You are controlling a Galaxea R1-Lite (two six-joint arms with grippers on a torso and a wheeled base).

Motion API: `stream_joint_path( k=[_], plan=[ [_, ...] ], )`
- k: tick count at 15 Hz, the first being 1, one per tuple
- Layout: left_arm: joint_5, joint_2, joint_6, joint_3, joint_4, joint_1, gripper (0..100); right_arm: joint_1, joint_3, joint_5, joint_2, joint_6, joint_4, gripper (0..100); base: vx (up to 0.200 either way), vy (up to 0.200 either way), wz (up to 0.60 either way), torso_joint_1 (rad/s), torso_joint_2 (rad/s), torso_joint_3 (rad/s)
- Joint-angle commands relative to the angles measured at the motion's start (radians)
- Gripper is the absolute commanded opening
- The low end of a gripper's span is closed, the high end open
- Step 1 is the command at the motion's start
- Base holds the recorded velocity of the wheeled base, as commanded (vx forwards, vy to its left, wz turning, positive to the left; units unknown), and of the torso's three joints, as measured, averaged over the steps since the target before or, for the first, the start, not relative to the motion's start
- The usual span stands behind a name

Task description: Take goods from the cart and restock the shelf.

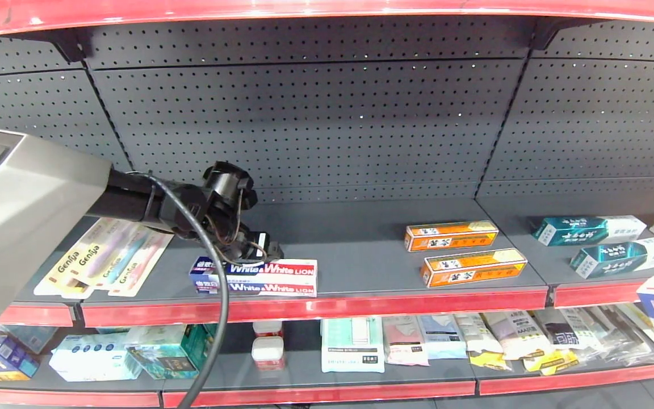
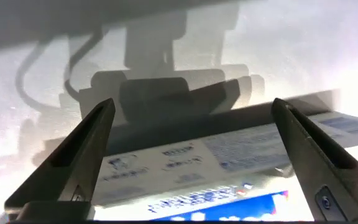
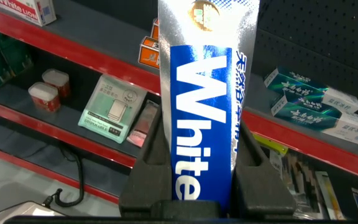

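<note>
Right gripper (image 3: 201, 158) is clamped on 1 blue toothpaste box (image 3: 204, 93) out front of the shelf (image 1: 361, 244), right side. Left gripper (image 1: 261, 250) hangs spread wide over 2 white boxes (image 1: 259, 277) on its grey, red-edged board; 2 orange boxes (image 1: 473, 267) farther right, pegboard (image 1: 304, 113) behind.

Two red-white toothpaste boxes (image 1: 264, 277) lie flat on the shelf (image 1: 361, 238), lower left of centre. My right gripper (image 3: 202, 127) clamps a blue box (image 3: 205, 81) upright.

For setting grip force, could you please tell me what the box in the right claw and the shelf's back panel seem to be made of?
Toothpaste box: likely glossy cardboard with a silver foil-like finish; flat faces, bright sheen. Back panel: probably matte dark-painted sheet metal, given its regular punched holes.
</note>
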Motion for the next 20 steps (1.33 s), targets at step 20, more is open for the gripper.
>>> stream_joint_path(
  k=[20],
  plan=[
    [-0.031,-0.048,0.001,-0.003,-0.004,0.009,100,0.001,0.01,0.001,-0.012,-0.001,0.0,0,0.0,0.0,0.0,0.0,0.0,0.0]
  ],
)
